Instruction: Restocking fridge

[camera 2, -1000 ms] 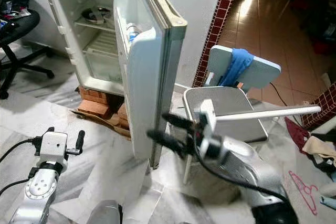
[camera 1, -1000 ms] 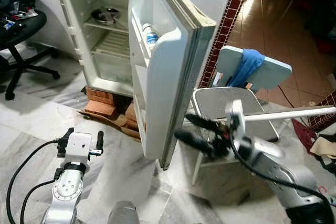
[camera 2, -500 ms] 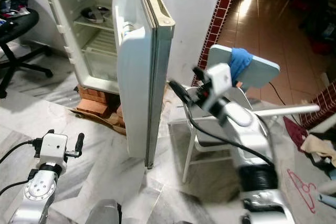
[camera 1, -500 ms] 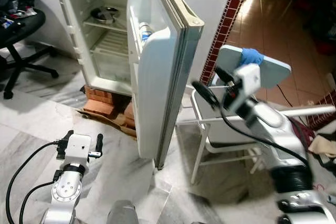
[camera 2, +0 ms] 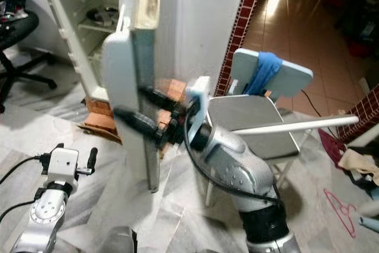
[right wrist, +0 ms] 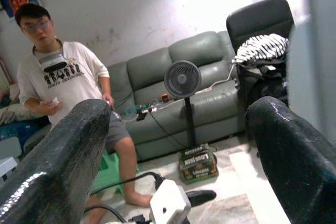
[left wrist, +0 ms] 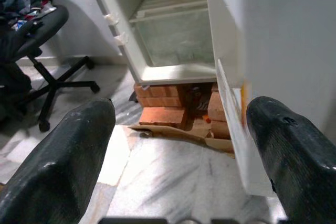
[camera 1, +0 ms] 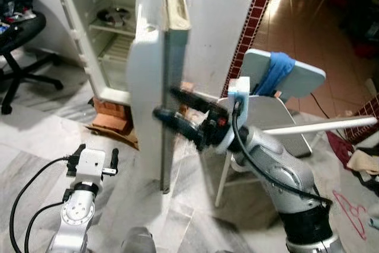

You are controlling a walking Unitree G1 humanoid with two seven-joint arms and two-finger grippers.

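**Right arm swinging the fridge door, nothing in hand**

The fridge (camera 1: 95, 39) stands open against the wall, raised on bricks (left wrist: 168, 116), its shelves nearly bare apart from a metal bowl (camera 1: 111, 15) on the upper one. Its door (camera 1: 155, 87) is seen almost edge-on from the head camera, roughly half closed. To the right of it sits a folding chair (camera 1: 278, 108) with a blue cloth (camera 1: 275, 72) over the backrest; an office chair (camera 1: 18, 34) stands off to the robot's left.

The right gripper (camera 1: 172, 106) is at the door's outer edge, fingers spread apart and holding nothing, one finger (camera 1: 186, 100) lying just beside or against the door panel; actual contact cannot be told. Its wrist camera looks past the door into a room with a sofa (right wrist: 173, 87), a fan (right wrist: 181, 80) and a person (right wrist: 68, 93) sitting there. The left gripper (camera 1: 90, 161) hangs low over the marble floor, fingers likewise parted and empty.

The step in hand looks like moving the door, probably closing it. Next, the right arm should keep a steady push along the door's arc without a finger catching the edge.
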